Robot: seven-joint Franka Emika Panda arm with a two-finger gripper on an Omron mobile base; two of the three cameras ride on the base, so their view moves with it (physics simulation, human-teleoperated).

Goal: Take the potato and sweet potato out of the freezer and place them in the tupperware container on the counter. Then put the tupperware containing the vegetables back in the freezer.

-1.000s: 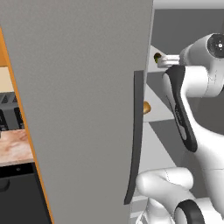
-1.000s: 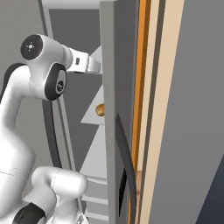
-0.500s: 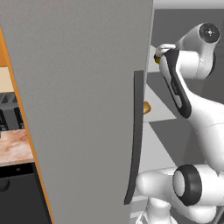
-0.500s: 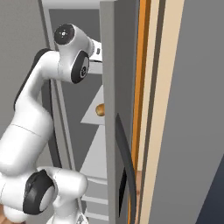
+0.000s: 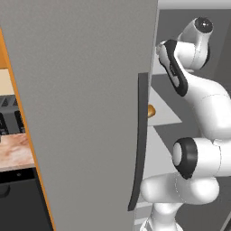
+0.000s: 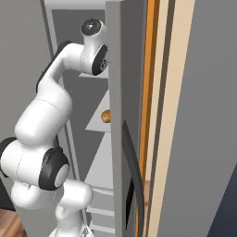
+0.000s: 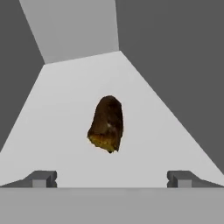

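- With the freezer (image 5: 90, 113) door swung wide, arm reaching onto an upper shelf (image 7: 65, 109).
- Hand (image 7: 111, 179) spread wide, fingertips (image 7: 41, 178) well apart, pinching nothing.
- Sweet potato (image 7: 106, 124) lying on the pale shelf, just beyond and between the fingertips, untouched.
- Potato (image 6: 106, 116) on a lower shelf, peeking past the door edge, near the dark handle (image 5: 139, 140).
- Counter (image 5: 16, 151) left of the door, toaster (image 5: 9, 119) on it.
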